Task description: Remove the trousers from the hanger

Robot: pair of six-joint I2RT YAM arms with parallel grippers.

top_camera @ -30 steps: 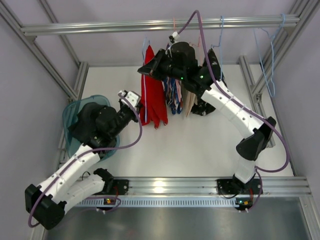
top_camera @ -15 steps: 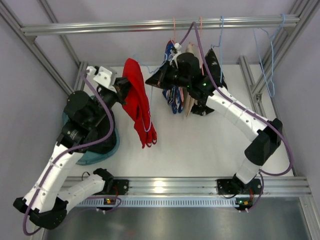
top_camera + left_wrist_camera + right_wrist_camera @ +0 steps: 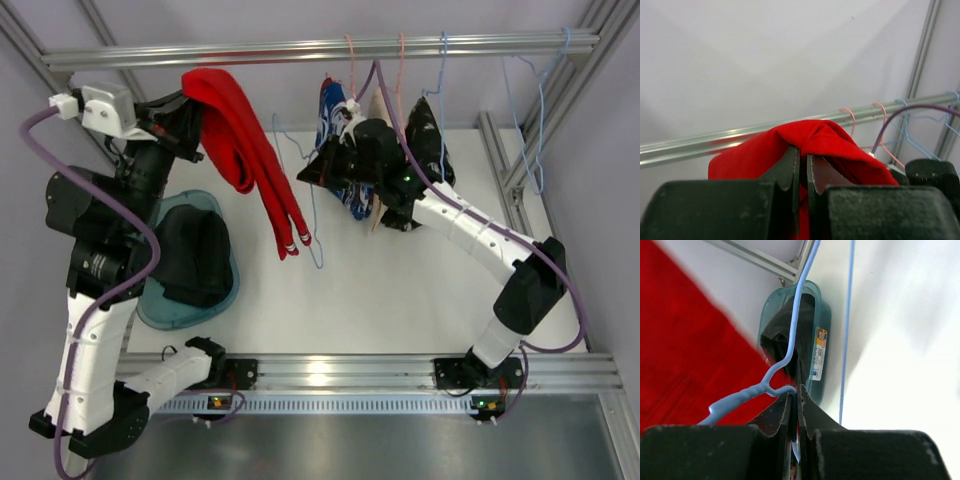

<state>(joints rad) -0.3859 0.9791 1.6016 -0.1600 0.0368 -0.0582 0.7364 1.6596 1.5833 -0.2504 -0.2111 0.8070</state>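
The red trousers (image 3: 240,150) hang in a long drape from my left gripper (image 3: 188,98), which is raised high at the far left and shut on their top fold (image 3: 840,145). My left gripper (image 3: 802,152) pinches the red cloth. The leg ends dangle beside a light blue wire hanger (image 3: 313,215). My right gripper (image 3: 306,172) is shut on that hanger's wire (image 3: 790,340), with red cloth (image 3: 685,355) behind it. My right gripper (image 3: 796,395) shows the wire clamped between its fingers. The black trousers (image 3: 195,255) lie in a teal basket (image 3: 150,310).
A metal rail (image 3: 250,50) crosses the top with several hangers carrying other clothes: a blue patterned piece (image 3: 335,110) and a black garment (image 3: 425,130). Empty blue hangers (image 3: 540,110) hang at the right. Frame posts stand on both sides. The teal basket (image 3: 822,315) shows below the hanger.
My left arm has lifted and swung up to the far left, drawing the red trousers up and away from the hanger. The right gripper has kept hold of the hanger well below the rail.
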